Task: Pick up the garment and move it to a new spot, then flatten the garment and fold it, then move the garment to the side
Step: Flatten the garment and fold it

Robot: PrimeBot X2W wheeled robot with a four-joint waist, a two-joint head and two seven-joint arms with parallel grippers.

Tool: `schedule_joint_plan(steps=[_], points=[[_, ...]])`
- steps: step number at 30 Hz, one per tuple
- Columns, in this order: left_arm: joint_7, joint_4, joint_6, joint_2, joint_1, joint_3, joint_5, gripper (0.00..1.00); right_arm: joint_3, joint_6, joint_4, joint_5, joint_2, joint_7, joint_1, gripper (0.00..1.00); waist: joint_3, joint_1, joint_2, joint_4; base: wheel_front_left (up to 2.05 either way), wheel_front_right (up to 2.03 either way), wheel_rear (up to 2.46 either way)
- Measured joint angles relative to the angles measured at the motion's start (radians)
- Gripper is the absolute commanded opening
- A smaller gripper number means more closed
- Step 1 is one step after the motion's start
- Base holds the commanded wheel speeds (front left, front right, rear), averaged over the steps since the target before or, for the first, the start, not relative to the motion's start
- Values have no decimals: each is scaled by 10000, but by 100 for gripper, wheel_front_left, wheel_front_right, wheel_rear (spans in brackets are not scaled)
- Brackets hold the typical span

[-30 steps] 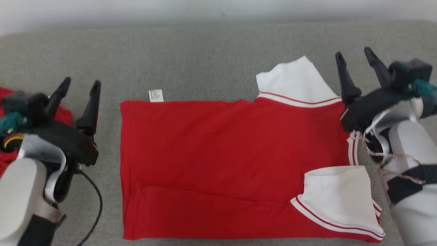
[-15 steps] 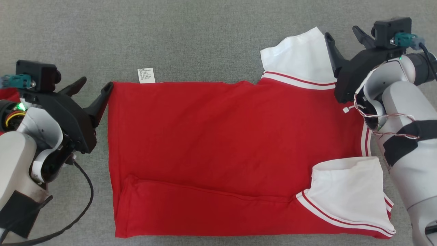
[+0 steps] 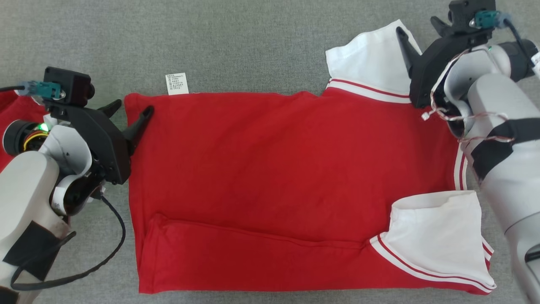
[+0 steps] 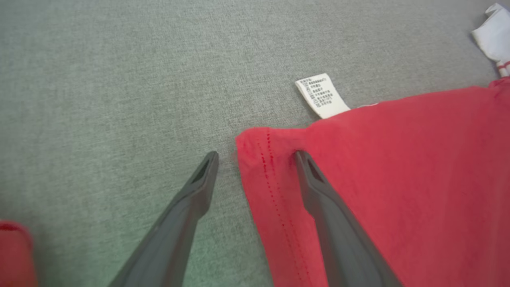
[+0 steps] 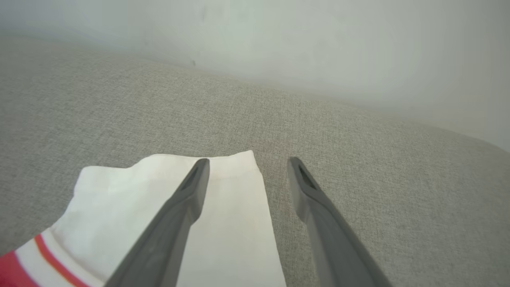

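The garment (image 3: 274,169), a red T-shirt with white sleeves, lies flat on the grey surface with its near long edge folded over. Its small white tag (image 3: 177,83) sticks out at the far left. My left gripper (image 3: 131,107) is open at the garment's far left corner. In the left wrist view, that gripper (image 4: 255,153) straddles the hemmed corner of the garment (image 4: 398,179), one finger over the red cloth, the other over the grey. My right gripper (image 3: 417,25) is open at the far white sleeve (image 3: 367,55). In the right wrist view, this gripper (image 5: 248,160) straddles the sleeve's (image 5: 235,231) outer edge.
Another red cloth (image 3: 17,114) lies at the left edge behind my left arm, also seen as red cloth (image 4: 12,255) in the left wrist view. A black cable (image 3: 114,249) loops from my left wrist. The grey fabric surface (image 3: 253,42) ends at a pale wall (image 5: 318,40) behind.
The head camera has tilted down, shifting the whole picture. My left gripper has closed in on the garment's far left corner and my right gripper on the far sleeve. Both stay open.
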Motion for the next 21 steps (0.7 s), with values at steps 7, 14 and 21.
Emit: schedule_joint_plan(steps=[7, 14, 21], points=[[77, 213, 0, -130, -304, -268, -376, 100, 79, 0, 905, 69, -58, 196, -628, 100, 201, -1, -1, 145, 0, 0, 0], [173, 349, 0, -199, -592, -449, -525, 0, 29, 0, 1661, 88, -21, 458, -1254, 100, 434, -1, -1, 302, 0, 0, 0], [-176, -140, 0, -313, -679, -608, -502, 0, -38, 0, 2242, 56, -27, 895, -1671, 100, 602, -1, -1, 555, 0, 0, 0]])
